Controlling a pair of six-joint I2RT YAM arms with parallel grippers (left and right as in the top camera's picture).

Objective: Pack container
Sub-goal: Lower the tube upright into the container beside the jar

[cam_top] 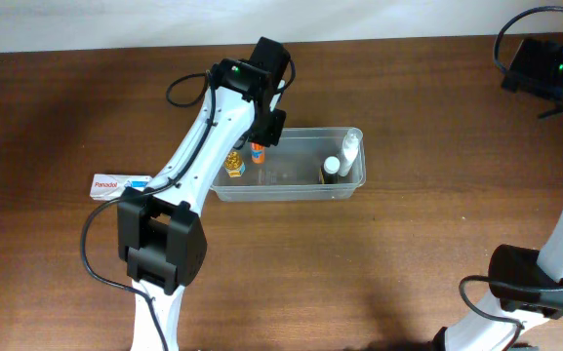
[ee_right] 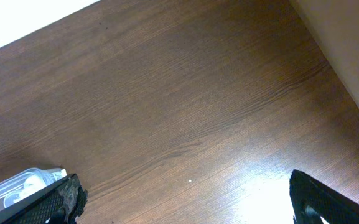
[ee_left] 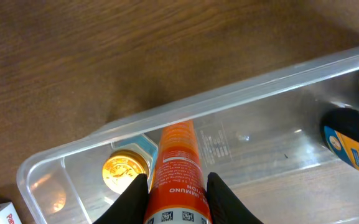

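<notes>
The clear plastic container (cam_top: 351,181) lies mid-table; it also shows in the left wrist view (ee_left: 260,78). My left gripper (cam_top: 259,146) is shut on an orange tube (ee_left: 178,168) and holds it over the container's left end, its tip pointing in. Inside the container are a small jar with a gold lid (ee_left: 125,169) at the left, and a dark bottle with a blue-yellow label (ee_left: 353,149) and a white bottle (cam_top: 348,149) at the right. My right gripper (ee_right: 185,205) is open and empty above bare table, far right.
A white Panadol box (cam_top: 117,183) lies on the table left of the container, beside the left arm; its corner shows in the left wrist view (ee_left: 2,213). A corner of the container shows in the right wrist view (ee_right: 17,185).
</notes>
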